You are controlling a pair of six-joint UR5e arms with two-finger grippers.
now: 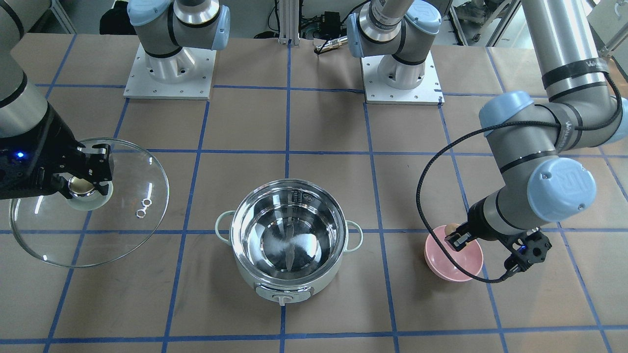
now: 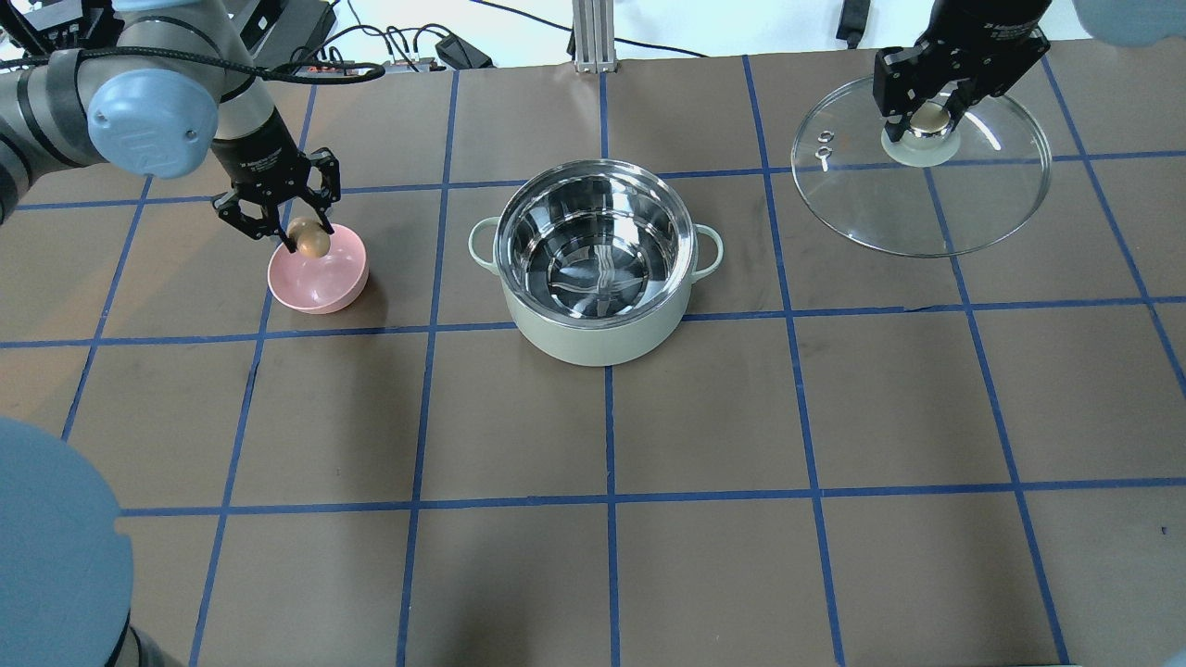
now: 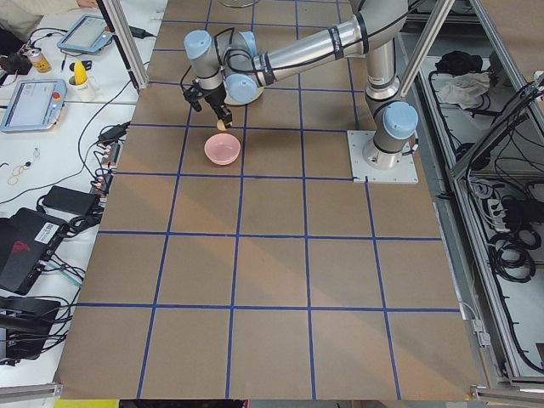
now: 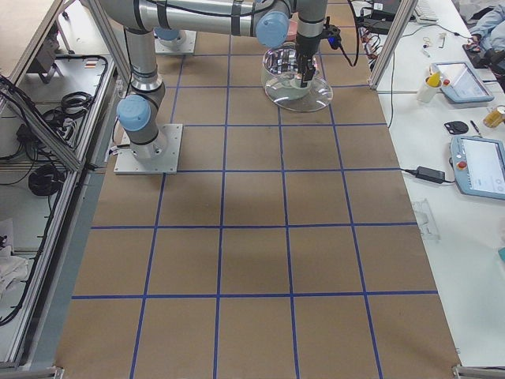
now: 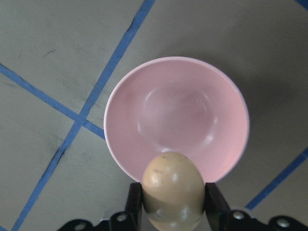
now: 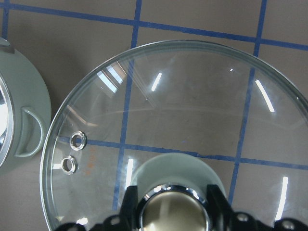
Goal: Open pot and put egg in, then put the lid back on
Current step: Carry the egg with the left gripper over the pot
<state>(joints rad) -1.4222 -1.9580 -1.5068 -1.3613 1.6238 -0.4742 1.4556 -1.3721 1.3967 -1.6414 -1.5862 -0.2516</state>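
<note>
The pot (image 2: 602, 338) stands open at the table's middle, its steel inside empty; it also shows in the front view (image 1: 255, 215). My left gripper (image 2: 310, 239) is shut on the tan egg (image 5: 173, 190) and holds it just above the rim of a small pink bowl (image 2: 320, 283). My right gripper (image 2: 927, 116) is shut on the knob of the glass lid (image 2: 927, 204) and holds it slightly tilted above the table, well to the pot's right. The lid also shows in the front view (image 1: 122, 220) and the right wrist view (image 6: 192, 106).
The pink bowl (image 5: 178, 110) is empty and sits on the robot's left of the pot. The pot's loop handle and side (image 6: 24, 110) show at the left edge of the right wrist view. Blue tape lines cross the brown tabletop. The arm bases stand at the table's back.
</note>
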